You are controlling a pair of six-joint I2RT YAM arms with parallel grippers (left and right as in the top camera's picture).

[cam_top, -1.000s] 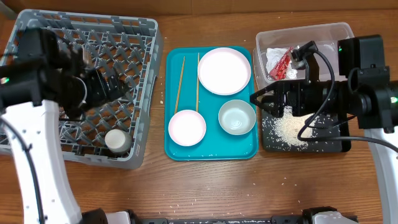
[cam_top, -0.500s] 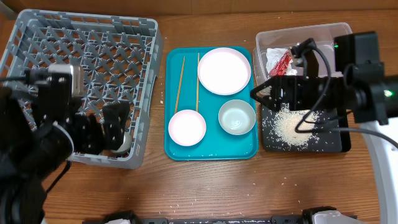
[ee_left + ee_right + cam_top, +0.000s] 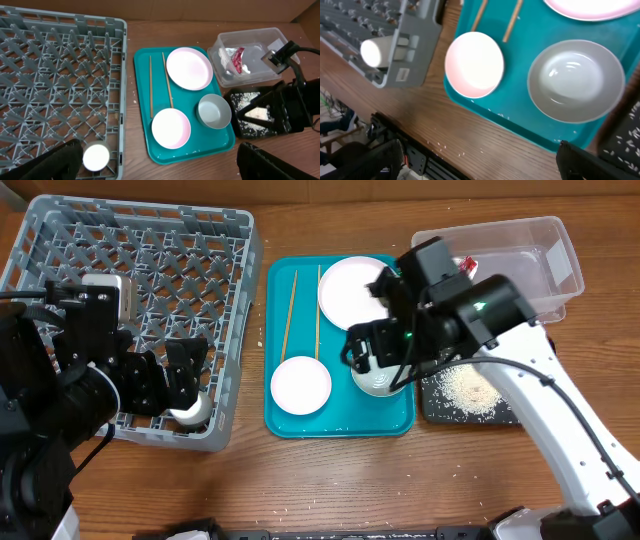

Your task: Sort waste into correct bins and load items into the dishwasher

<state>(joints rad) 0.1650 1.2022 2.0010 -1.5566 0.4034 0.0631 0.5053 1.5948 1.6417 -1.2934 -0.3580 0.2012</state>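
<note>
The white plate (image 3: 350,290), pink bowl (image 3: 300,383), green bowl (image 3: 388,383) and two chopsticks (image 3: 290,310) lie on the teal tray (image 3: 340,420). My right gripper (image 3: 375,360) hangs open and empty high above the green bowl (image 3: 576,80), partly hiding it. My left gripper (image 3: 170,380) is open and empty over the front right corner of the grey dish rack (image 3: 130,280). The red wrapper (image 3: 237,60) and white napkin (image 3: 224,51) lie in the clear tub (image 3: 540,255). The rice (image 3: 470,390) lies on the black tray (image 3: 440,410).
A white cup (image 3: 190,410) stands in the rack's front right corner, also in the left wrist view (image 3: 96,156). Stray rice grains dot the wooden table in front of the teal tray (image 3: 450,145). The right arm spans the tub's left end and the black tray.
My right arm has swung left from over the black tray to above the green bowl. My left arm has settled over the rack's front corner near the cup.
</note>
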